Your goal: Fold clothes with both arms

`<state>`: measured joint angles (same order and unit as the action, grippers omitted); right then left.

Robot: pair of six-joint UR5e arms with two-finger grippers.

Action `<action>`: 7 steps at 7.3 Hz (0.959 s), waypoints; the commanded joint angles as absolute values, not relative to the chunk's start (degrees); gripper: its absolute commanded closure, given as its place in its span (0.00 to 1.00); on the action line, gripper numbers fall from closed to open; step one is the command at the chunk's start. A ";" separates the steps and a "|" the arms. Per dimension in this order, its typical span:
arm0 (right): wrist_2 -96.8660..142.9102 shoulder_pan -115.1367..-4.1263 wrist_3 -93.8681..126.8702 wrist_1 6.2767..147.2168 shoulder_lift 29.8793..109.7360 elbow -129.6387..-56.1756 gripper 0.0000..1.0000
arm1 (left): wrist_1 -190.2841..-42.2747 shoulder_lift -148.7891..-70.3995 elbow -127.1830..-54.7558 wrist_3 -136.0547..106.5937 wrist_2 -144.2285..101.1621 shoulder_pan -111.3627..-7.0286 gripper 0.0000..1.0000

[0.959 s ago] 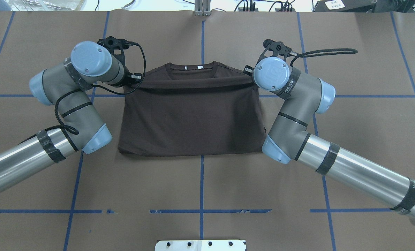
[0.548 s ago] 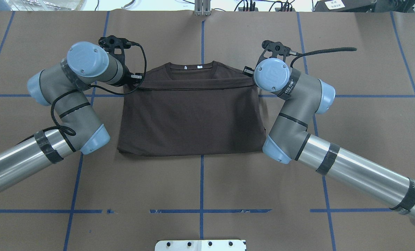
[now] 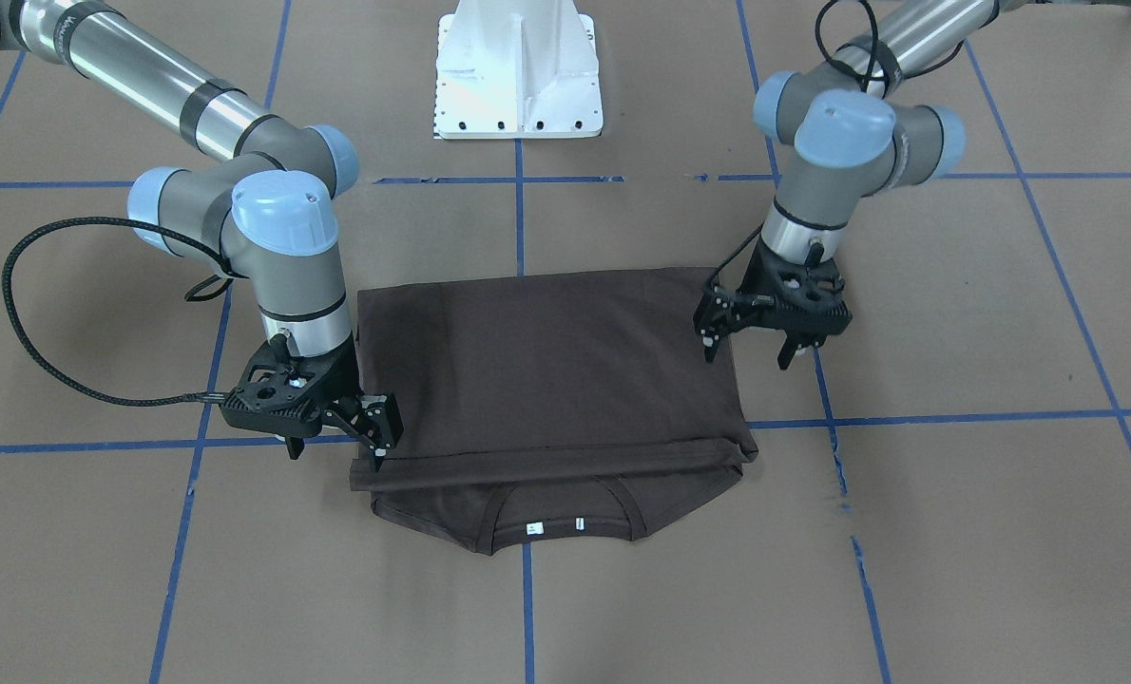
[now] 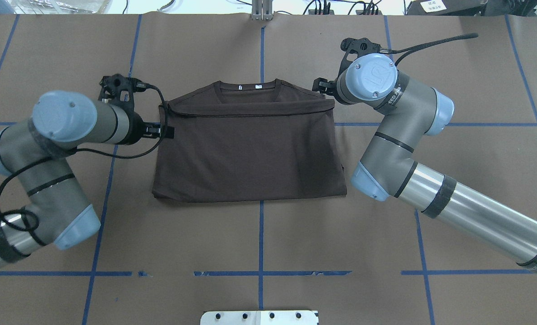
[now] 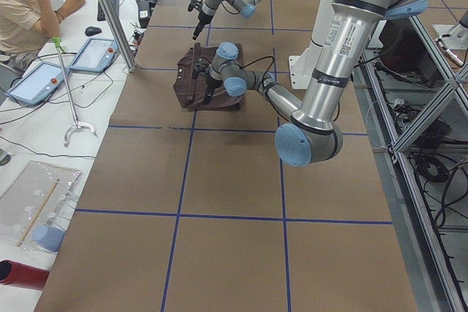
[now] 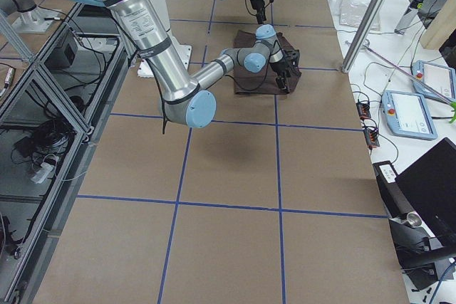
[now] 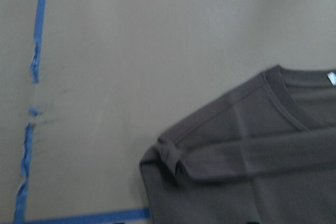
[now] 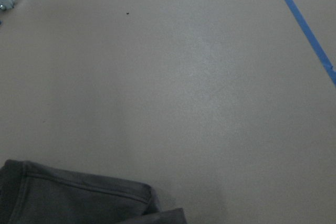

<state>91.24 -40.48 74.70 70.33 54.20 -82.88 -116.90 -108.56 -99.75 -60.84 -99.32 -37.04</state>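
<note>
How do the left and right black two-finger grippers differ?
The left gripper is beside the dark brown T-shirt's side edge, away from the collar; the right gripper is at the folded hem's corner. The left sits short of the blue tape line; the right is over it. Both are open, empty.

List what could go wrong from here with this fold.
The right gripper is open with both fingers clear above the folded-over corner of the T-shirt; pulling away should not snag or drag that layer. The corner nearest the left gripper looks bunched in the left wrist view, so the next fold may set a crease.
</note>
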 commanded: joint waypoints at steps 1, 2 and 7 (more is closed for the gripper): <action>91.67 -40.61 74.44 70.31 54.58 -83.41 0.00 | -117.07 -104.42 -104.32 -69.05 -98.44 -30.70 0.05; 91.67 -40.61 74.44 70.31 54.58 -83.41 0.00 | -116.98 -104.07 -104.41 -70.47 -97.39 -29.11 0.19; 91.50 -40.61 74.44 70.22 55.28 -83.67 0.00 | -116.89 -103.10 -104.33 -72.60 -96.15 -26.19 0.51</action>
